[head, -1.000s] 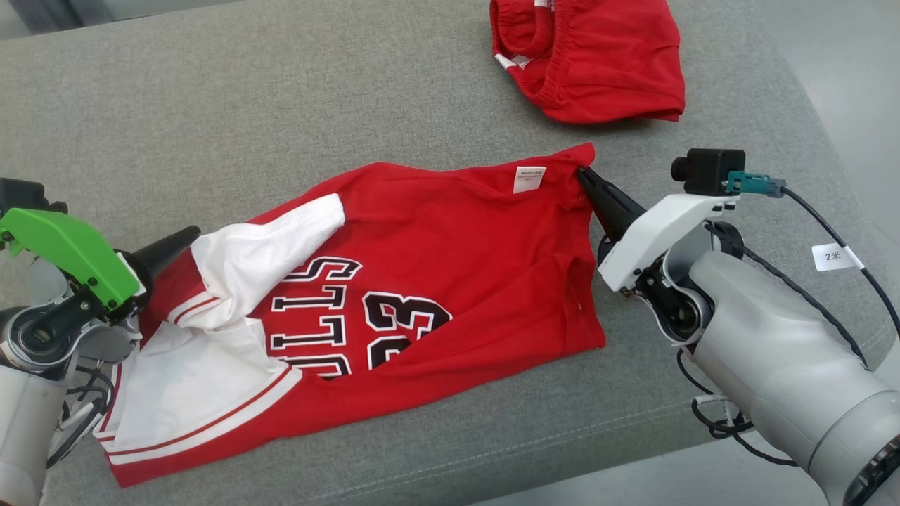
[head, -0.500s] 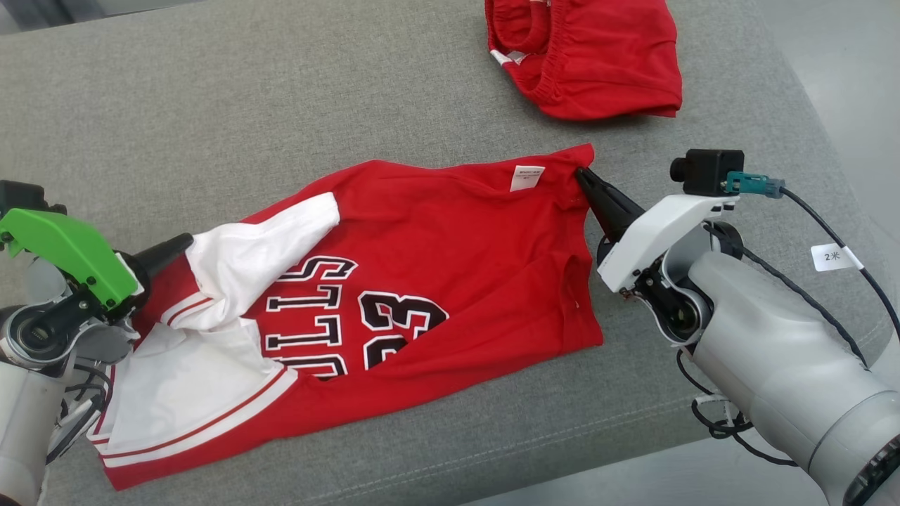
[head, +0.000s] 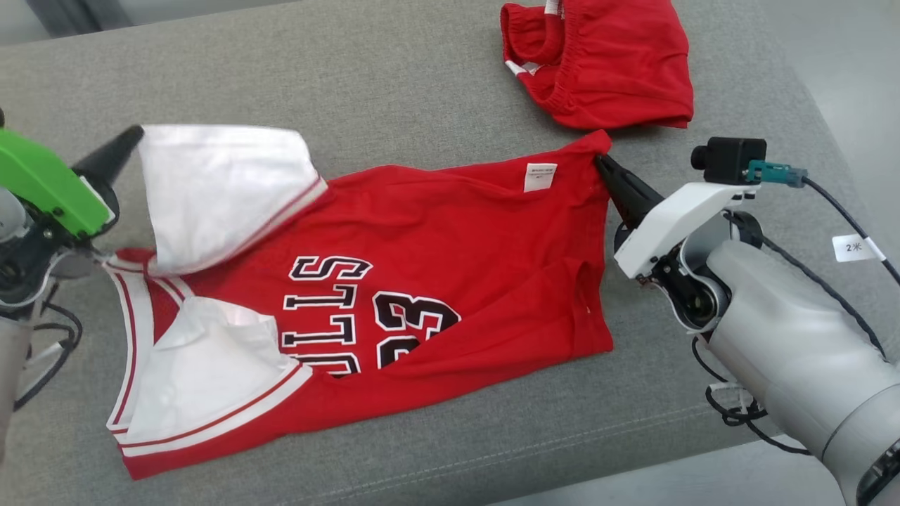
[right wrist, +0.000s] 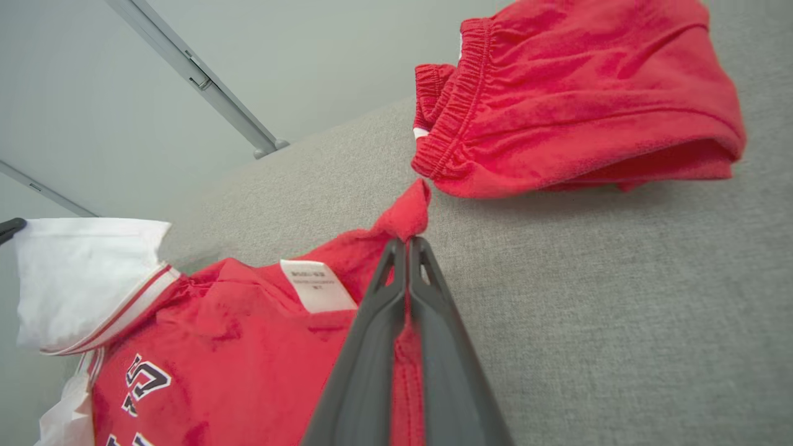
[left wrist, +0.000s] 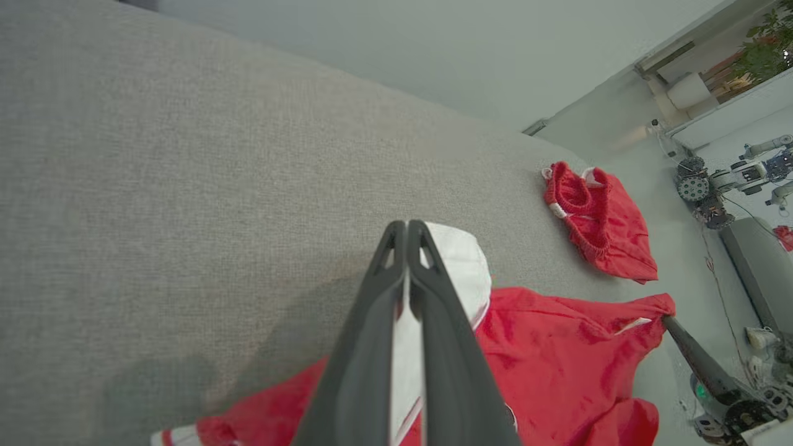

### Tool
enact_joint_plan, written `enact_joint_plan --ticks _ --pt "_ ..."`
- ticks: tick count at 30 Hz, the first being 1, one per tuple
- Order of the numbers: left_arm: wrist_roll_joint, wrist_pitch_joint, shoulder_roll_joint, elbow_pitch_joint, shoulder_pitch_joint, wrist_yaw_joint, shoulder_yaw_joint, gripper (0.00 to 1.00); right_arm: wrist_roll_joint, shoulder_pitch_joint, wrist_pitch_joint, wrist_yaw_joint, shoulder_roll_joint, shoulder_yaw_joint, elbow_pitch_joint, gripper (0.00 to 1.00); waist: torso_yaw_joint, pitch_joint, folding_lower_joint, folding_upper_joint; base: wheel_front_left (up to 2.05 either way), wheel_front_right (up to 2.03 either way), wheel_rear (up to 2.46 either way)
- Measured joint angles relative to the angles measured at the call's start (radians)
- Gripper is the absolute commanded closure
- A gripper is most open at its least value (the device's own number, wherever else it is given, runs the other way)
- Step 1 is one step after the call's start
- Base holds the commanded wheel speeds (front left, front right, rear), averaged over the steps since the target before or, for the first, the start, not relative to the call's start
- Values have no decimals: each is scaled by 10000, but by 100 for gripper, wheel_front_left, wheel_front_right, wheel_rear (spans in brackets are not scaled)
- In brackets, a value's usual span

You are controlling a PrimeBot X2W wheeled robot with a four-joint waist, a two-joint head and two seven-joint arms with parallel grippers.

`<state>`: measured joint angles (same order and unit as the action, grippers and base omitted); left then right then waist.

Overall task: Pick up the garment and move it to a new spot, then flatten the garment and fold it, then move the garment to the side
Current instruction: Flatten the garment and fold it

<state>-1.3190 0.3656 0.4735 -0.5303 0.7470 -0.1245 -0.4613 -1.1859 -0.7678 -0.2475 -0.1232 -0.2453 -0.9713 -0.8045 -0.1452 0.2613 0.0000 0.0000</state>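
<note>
Grey cushion (head: 394, 77) carries the red jersey (head: 450, 232), its long axis stretched between the two grippers, armhole end toward the left one. Left gripper (head: 135, 132) is clamped tight on a white sleeve. Right gripper (head: 600, 159) is pinched closed on the hem corner. Red shorts (head: 612, 63) lie just beyond its tips.

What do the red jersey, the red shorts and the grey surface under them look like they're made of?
The jersey looks like thin matte red knit fabric, maybe polyester; it wrinkles softly and has white sleeves. The shorts look like similar red fabric, slightly fuzzy, with a gathered elastic waistband. The surface looks like grey woven upholstery, coarse and heathered, with a stitched seam.
</note>
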Motion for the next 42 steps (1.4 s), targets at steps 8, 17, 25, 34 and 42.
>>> enact_joint_plan --ticks 8,17,25,34,42 --pt "1321 -1049 353 1523 802 0 -575 100 -182 -1393 286 0 163 295 117 100 198 338 0 0 0 0 0" --pt "2441 -2163 422 1103 1576 0 -880 100 -387 -2379 573 0 -86 786 -566 100 349 1229 0 0 0 0 0" --pt "2441 -2976 151 1965 780 0 -2230 100 -384 -1894 364 0 29 499 -769 100 603 1160 0 0 0 0 0" --pt "1551 -3898 709 2819 -1210 0 -2744 100 -389 -450 119 0 -88 270 -686 100 759 354 0 0 0 0 0" --pt "855 -4299 1168 3254 -2541 0 -3221 100 -587 259 4 0 -372 648 -652 100 984 -444 0 0 0 0 0"
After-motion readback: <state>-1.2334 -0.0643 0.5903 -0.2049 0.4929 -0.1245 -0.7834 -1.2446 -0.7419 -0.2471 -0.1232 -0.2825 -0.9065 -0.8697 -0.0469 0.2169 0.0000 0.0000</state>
